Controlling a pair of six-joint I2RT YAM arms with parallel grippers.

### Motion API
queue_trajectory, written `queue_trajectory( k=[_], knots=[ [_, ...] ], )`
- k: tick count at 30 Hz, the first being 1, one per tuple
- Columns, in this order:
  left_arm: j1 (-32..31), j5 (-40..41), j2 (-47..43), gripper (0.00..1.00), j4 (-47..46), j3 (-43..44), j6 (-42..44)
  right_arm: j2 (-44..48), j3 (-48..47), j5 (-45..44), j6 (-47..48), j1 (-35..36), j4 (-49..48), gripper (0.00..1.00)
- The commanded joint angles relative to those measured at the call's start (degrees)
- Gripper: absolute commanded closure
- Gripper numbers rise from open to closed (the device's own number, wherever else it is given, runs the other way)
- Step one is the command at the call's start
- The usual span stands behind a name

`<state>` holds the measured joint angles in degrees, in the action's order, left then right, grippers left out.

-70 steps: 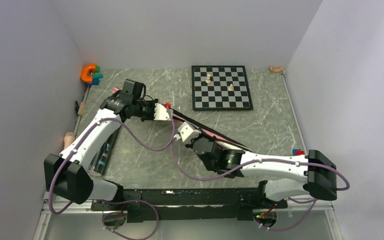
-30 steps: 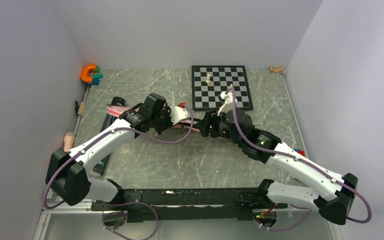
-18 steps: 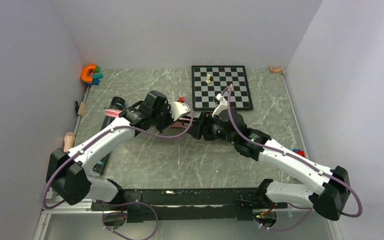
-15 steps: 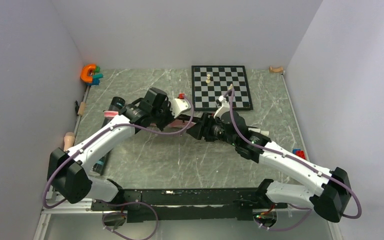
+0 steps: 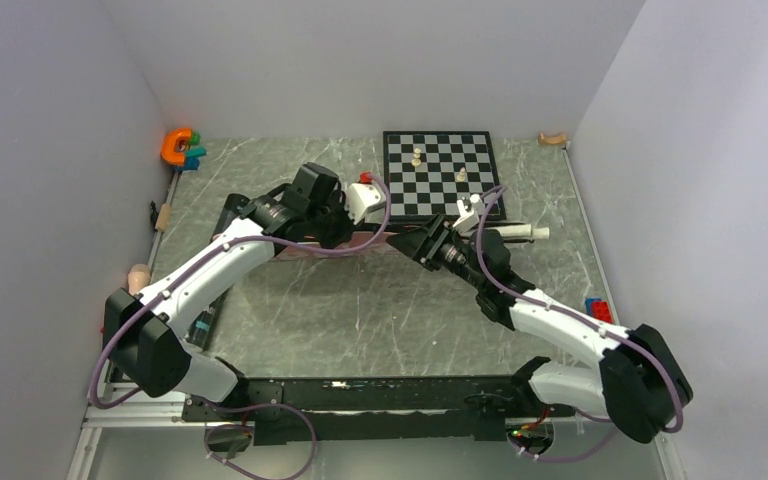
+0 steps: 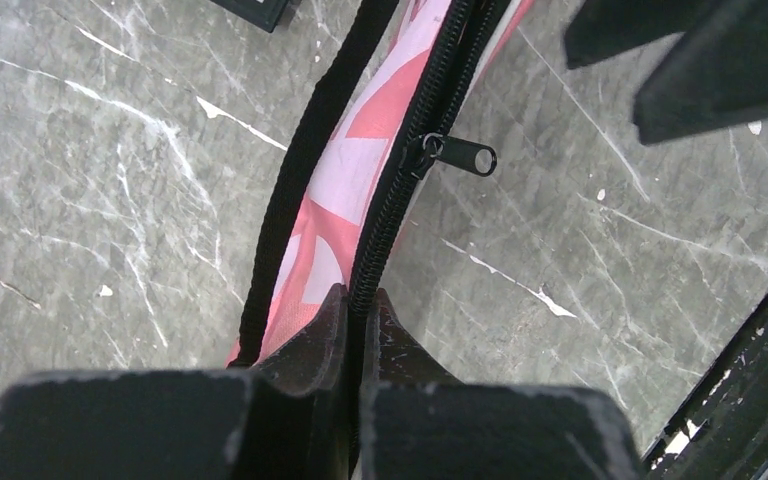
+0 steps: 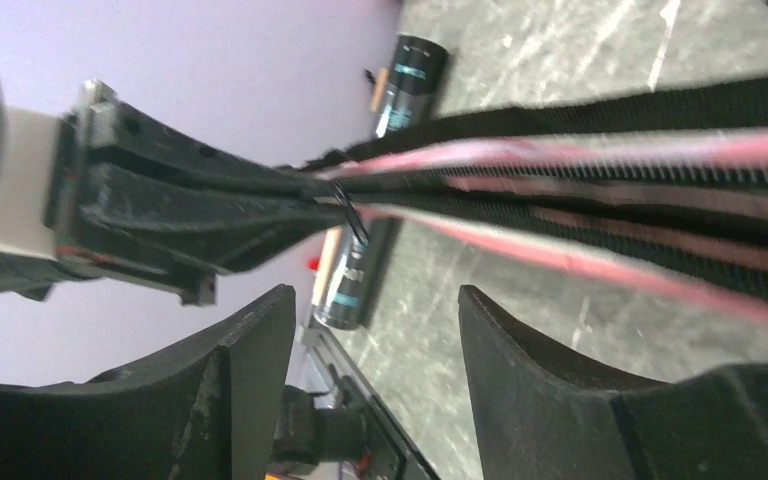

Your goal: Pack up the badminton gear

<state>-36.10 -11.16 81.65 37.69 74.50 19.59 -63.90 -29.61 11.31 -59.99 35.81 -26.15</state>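
Pink bag [image 6: 360, 190], soft and light, sags just in front of the chessboard [image 5: 443, 175]; my left claw [image 6: 358, 300] clamped on its zip edge, right claw [image 7: 372, 300] apart beside the small, likely slippery pull [image 6: 465, 157], where I'd grip.
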Motion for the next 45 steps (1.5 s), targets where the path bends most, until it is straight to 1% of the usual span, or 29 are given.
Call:
queue_trajectory(
  k=[1,9,13,19,27,37,41,42,45],
  knots=[
    [-0.14,-3.34,-2.07,1.00,-4.70,0.87,-1.97,-5.13,-0.02,6.17,-5.22,-1.89,-19.63,0.37],
    [-0.14,-4.10,-1.70,1.00,-4.03,2.01,-2.20,-15.64,-2.35,10.59,-9.03,-2.07,-30.38,0.40],
    [-0.12,-4.30,-1.92,1.00,-4.12,1.58,-2.13,-17.93,-2.36,10.73,-9.97,-2.12,-33.35,0.42],
    [-0.19,-4.79,-2.27,1.00,-4.23,0.83,-1.94,-20.46,-4.04,10.31,-9.94,-2.13,-35.40,0.48],
    [-0.17,-5.17,-2.85,1.00,-4.11,0.54,-1.75,-24.14,-5.68,11.01,-10.90,-2.09,-37.35,0.64],
    [-0.19,-5.39,-3.34,1.00,-4.12,0.21,-1.70,-25.34,-5.77,10.33,-10.89,-2.03,-37.52,0.81],
    [-0.15,-5.28,-3.42,1.00,-3.90,0.17,-1.65,-25.66,-6.29,10.75,-11.02,-1.95,-37.83,0.94],
    [-0.19,-5.15,-3.50,1.00,-3.97,0.12,-1.59,-25.56,-6.25,10.87,-11.00,-2.07,-37.76,1.00],
    [-0.15,-4.67,-3.65,1.00,-3.92,-0.13,-1.40,-23.85,-5.23,10.18,-10.01,-2.28,-36.51,1.00]
  ],
)
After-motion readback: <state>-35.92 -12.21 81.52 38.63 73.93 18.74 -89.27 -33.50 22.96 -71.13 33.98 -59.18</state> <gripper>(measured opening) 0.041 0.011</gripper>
